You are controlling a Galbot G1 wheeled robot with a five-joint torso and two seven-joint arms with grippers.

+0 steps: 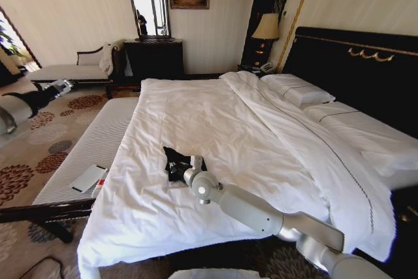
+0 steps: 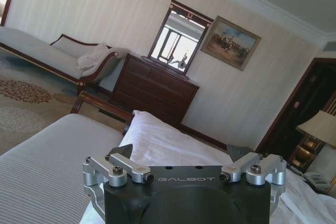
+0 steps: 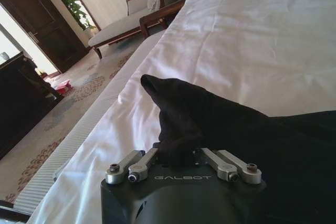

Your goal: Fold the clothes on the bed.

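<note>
The clothes (image 1: 175, 161), a black T-shirt, lie crumpled on the white duvet of the bed (image 1: 215, 115) near its foot end. My right gripper (image 1: 191, 166) reaches in from the lower right and sits on the garment. In the right wrist view the right gripper (image 3: 177, 153) is shut on the black clothes (image 3: 210, 114), and the fabric rises to a peak above the white bed (image 3: 252, 35). My left gripper (image 1: 63, 85) hangs over the carpet far to the left of the bed. The left gripper (image 2: 182, 151) is open and holds nothing.
A grey striped bench (image 1: 98, 135) runs along the bed's near-left side with a flat white device (image 1: 88, 178) on it. Beyond stand a chaise (image 1: 68, 70), a dark dresser (image 1: 153, 57) with a mirror, and a bedside lamp (image 1: 266, 27). Pillows (image 1: 297, 89) lie against the dark headboard (image 1: 353, 63).
</note>
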